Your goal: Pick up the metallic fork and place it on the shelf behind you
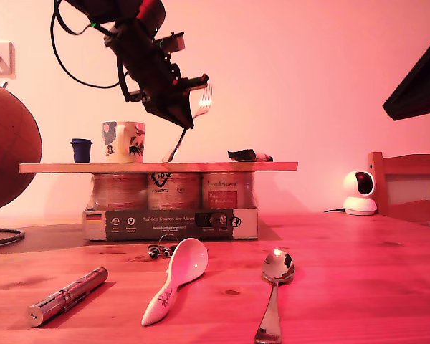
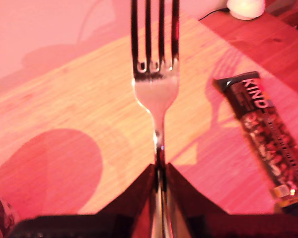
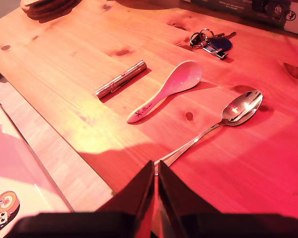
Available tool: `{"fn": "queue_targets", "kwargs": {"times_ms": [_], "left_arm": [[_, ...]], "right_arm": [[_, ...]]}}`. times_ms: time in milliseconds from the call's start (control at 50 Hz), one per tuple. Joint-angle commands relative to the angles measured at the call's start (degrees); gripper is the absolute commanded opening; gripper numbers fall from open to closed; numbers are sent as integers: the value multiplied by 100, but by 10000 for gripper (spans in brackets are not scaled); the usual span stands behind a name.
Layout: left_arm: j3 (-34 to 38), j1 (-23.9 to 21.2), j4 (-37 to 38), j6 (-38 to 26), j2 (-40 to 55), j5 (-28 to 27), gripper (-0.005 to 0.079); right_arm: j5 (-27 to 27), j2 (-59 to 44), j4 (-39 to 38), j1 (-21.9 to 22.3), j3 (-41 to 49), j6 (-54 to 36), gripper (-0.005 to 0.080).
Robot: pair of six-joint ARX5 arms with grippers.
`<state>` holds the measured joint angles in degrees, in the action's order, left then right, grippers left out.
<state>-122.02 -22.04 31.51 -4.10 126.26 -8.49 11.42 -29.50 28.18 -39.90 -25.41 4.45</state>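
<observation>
Holding metallic fork [image 2: 156,84] by handle: my first gripper [image 1: 178,115], jaws closed tight on it, tines up, handle tip touching or just above shelf [image 1: 158,167]; contact unclear. Fork tilted, above shelf middle in exterior view. On shelf: blue cup [image 1: 81,150], printed mug [image 1: 123,141], snack bar [image 2: 268,144]. Shelf rests on jars [image 1: 173,190] in dark carton [image 1: 170,223]. My second gripper [image 3: 156,171]: jaws together, nothing gripped, above tabletop [image 3: 89,59]. On tabletop: metal spoon [image 3: 228,119], white ceramic spoon [image 3: 169,89], torch [image 3: 120,79], keys [image 3: 211,42].
</observation>
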Motion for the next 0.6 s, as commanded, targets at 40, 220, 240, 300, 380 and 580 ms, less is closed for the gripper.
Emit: {"fn": "queue_targets", "kwargs": {"times_ms": [40, 220, 240, 300, 380, 580], "left_arm": [[7, 68, -164, -48, 280, -4, -20], [7, 116, -372, -48, 282, -4, -20], [7, 120, -374, -48, 282, -4, -20], [7, 120, -367, -48, 282, -4, -20], [7, 120, -369, -48, 286, -7, -20], [7, 122, -551, -50, 363, -15, -20]], "right_arm": [[0, -33, -46, -33, -96, 2, -12], [-129, -26, -772, -33, -96, -243, -12], [-168, -17, -914, -33, -96, -269, -12], [-326, -9, -1305, -33, -111, -297, -12], [-599, -7, -1620, -33, -162, -317, -12], [-968, -7, -2308, -33, -173, -756, -12]]}}
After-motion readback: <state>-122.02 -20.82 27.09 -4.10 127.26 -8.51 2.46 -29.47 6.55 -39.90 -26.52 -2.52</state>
